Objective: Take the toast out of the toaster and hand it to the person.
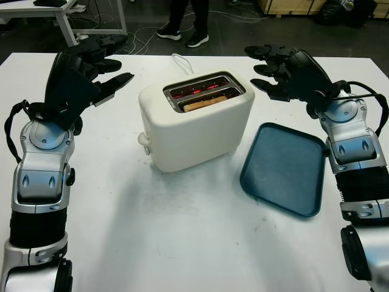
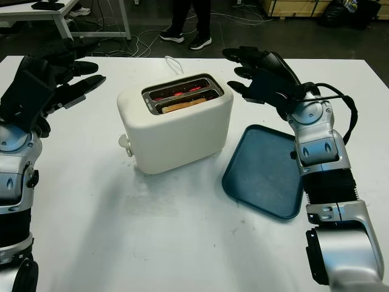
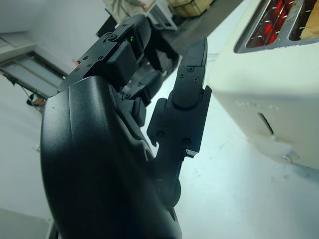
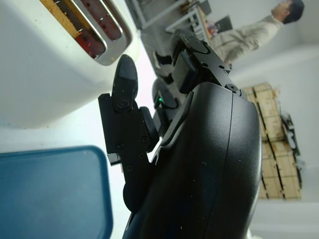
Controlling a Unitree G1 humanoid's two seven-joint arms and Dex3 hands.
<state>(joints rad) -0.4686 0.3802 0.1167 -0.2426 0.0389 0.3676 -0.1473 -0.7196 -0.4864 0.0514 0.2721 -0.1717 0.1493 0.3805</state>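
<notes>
A golden-brown toast (image 1: pixel 205 103) sits low in the near slot of the cream toaster (image 1: pixel 194 125), its coils glowing red, flanked by the open, empty left hand (image 1: pixel 91 67) and right hand (image 1: pixel 285 70).

Toaster (image 1: pixel 197 121) top unobstructed; tray (image 1: pixel 282 167) just beside, right.

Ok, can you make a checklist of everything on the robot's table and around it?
Surface: white table, bare in front.
Job's things: cream toaster in the middle; toast down in the near slot, far slot glowing red.
Clutter: blue tray right of the toaster.
Hands: left hand open, raised left of the toaster; right hand open, raised to its right.
Cables: white cord behind the toaster.
Surroundings: person's legs beyond the table; cables on the floor.
</notes>
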